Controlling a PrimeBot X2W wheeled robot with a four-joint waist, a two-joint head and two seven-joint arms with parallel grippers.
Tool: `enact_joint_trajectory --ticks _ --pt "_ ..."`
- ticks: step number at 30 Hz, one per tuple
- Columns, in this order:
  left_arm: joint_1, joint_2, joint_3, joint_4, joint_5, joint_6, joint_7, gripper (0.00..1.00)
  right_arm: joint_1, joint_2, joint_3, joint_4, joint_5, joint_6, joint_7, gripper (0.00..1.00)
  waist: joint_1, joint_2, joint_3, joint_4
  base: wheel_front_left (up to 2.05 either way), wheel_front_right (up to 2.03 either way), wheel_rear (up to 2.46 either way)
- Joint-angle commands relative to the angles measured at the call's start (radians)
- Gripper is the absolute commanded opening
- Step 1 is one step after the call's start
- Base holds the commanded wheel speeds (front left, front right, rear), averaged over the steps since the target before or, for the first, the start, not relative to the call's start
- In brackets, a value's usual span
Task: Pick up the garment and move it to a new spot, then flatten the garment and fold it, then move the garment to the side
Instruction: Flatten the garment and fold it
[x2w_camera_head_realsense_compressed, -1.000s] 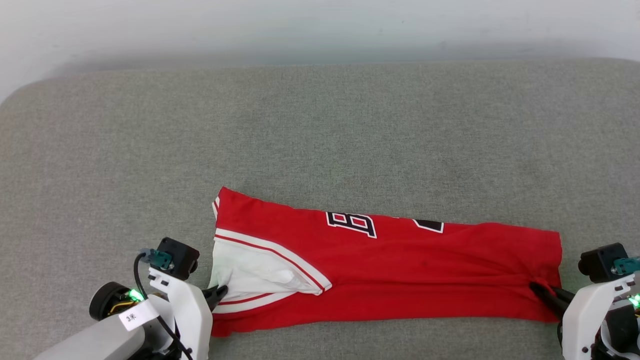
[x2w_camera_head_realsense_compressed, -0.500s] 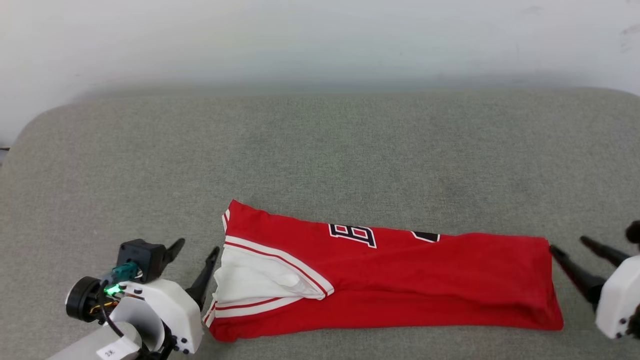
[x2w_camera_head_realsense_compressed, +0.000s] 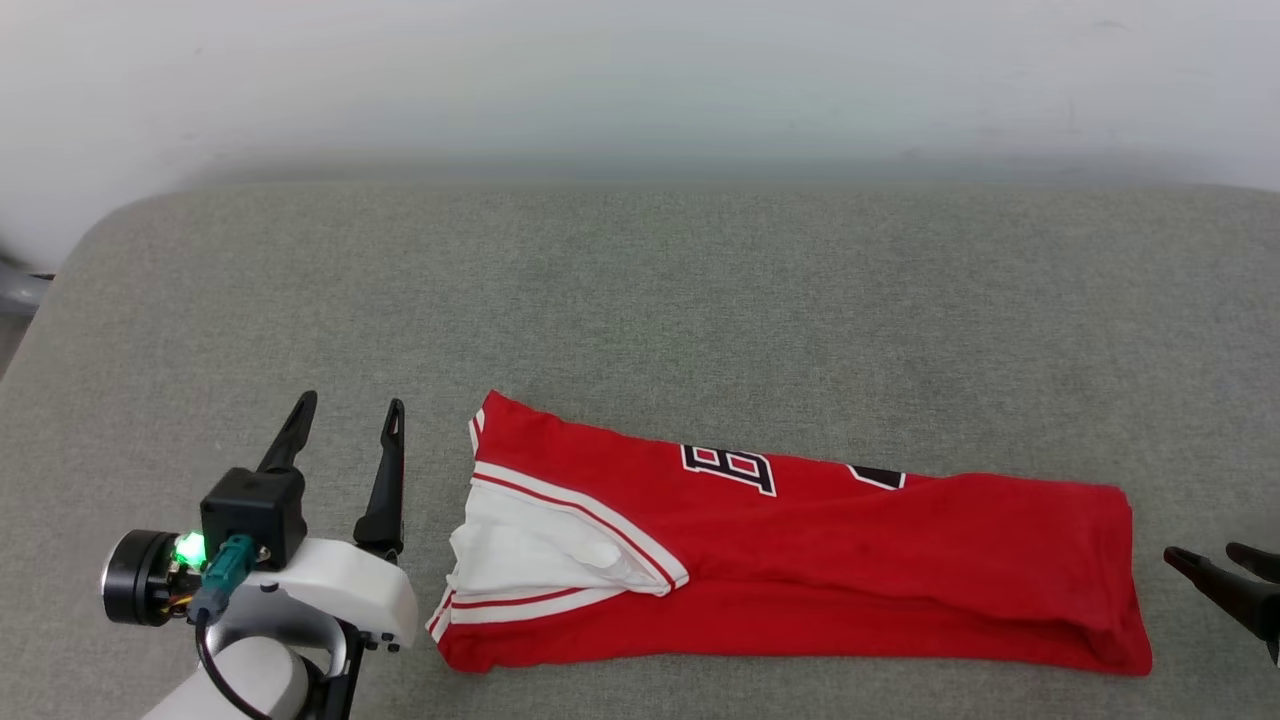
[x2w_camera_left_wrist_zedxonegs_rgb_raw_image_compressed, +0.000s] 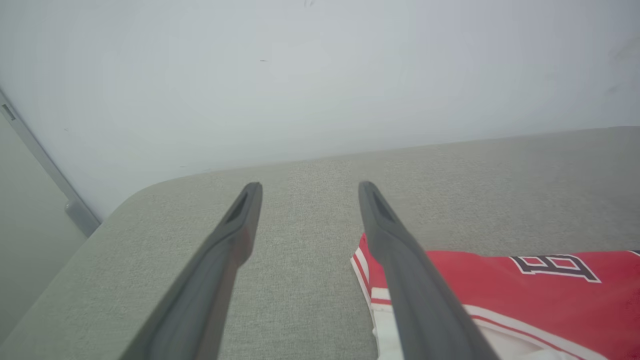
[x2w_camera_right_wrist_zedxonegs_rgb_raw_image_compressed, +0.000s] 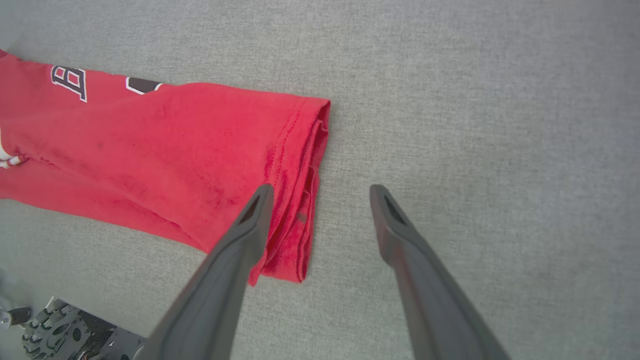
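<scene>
Garment (x2w_camera_head_realsense_compressed: 800, 560) is laid folded lengthwise near cushion (x2w_camera_head_realsense_compressed: 640, 300) front edge, btwn L gripper (x2w_camera_head_realsense_compressed: 350, 405) and R gripper (x2w_camera_head_realsense_compressed: 1205, 553); both are splayed wide, nothing gripped.

We can read one letter on the garment (x2w_camera_head_realsense_compressed: 900, 560): a block capital "B" (x2w_camera_head_realsense_compressed: 728, 468), black with a white outline, printed on the red cloth. It sits by the garment's far edge, a little left of its middle, and in the head view it lies on its side. Just to its right, at the same far edge, is a second black, white-edged mark (x2w_camera_head_realsense_compressed: 878, 477). The fold cuts it off, so we cannot tell which character it is. We find the same "B" (x2w_camera_left_wrist_zedxonegs_rgb_raw_image_compressed: 555, 265) in the left wrist view. In the right wrist view the "B" (x2w_camera_right_wrist_zedxonegs_rgb_raw_image_compressed: 67, 82) shows with the cut-off mark (x2w_camera_right_wrist_zedxonegs_rgb_raw_image_compressed: 142, 85) beside it.
</scene>
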Motion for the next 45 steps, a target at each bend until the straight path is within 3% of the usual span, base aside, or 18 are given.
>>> enact_joint_trajectory --ticks 1,10,16,26,33,34,35,36,45 --pt "0.03 -0.021 0.032 -0.007 0.044 0.005 -0.004 1.0 0.008 0.006 -0.011 0.013 0.018 -0.001 0.019 1.0 0.0001 -0.0001 0.01 0.011 0.0 0.0 0.0" --pt "0.147 -0.156 0.223 -0.047 0.255 -0.025 -0.003 1.0 -0.021 0.059 -0.015 0.091 0.047 -0.001 0.068 1.0 0.0001 -0.0001 0.044 0.052 0.0 0.0 0.0" --pt "0.216 -0.246 0.334 -0.073 0.379 -0.085 -0.004 1.0 -0.041 0.087 0.017 0.134 0.038 -0.001 0.068 1.0 0.0001 -0.0001 0.072 0.078 0.0 0.0 0.0" --pt "0.266 -0.395 0.451 -0.042 0.532 -0.173 -0.004 1.0 -0.057 0.159 0.134 0.138 0.06 0.001 0.047 1.0 0.0001 -0.0001 0.098 0.1 0.0 0.0 0.0" --pt "0.295 -0.465 0.498 -0.059 0.626 -0.224 -0.003 1.0 -0.071 0.147 0.21 0.128 0.051 0.005 -0.006 1.0 0.0001 -0.0001 0.089 0.102 0.0 0.0 0.0" --pt "0.299 -0.473 0.501 -0.058 0.636 -0.231 -0.004 1.0 -0.072 0.144 0.219 0.132 0.052 0.005 -0.015 0.73 0.0001 -0.0001 0.087 0.102 0.0 0.0 0.0" --pt "0.304 -0.482 0.506 -0.056 0.644 -0.235 -0.004 1.0 -0.073 0.138 0.223 0.136 0.048 0.005 -0.031 0.24 0.0001 -0.0001 0.084 0.102 0.0 0.0 0.0" --pt "0.308 -0.488 0.511 -0.054 0.65 -0.241 -0.004 1.0 -0.077 0.132 0.227 0.14 0.046 0.004 -0.044 0.0 0.0001 -0.0001 0.082 0.102 0.0 0.0 0.0" --pt "0.335 -0.521 0.554 -0.033 0.688 -0.274 -0.004 1.0 -0.106 0.043 0.236 0.214 0.047 -0.002 -0.126 0.0 0.0001 -0.0001 0.059 0.095 0.0 0.0 0.0"
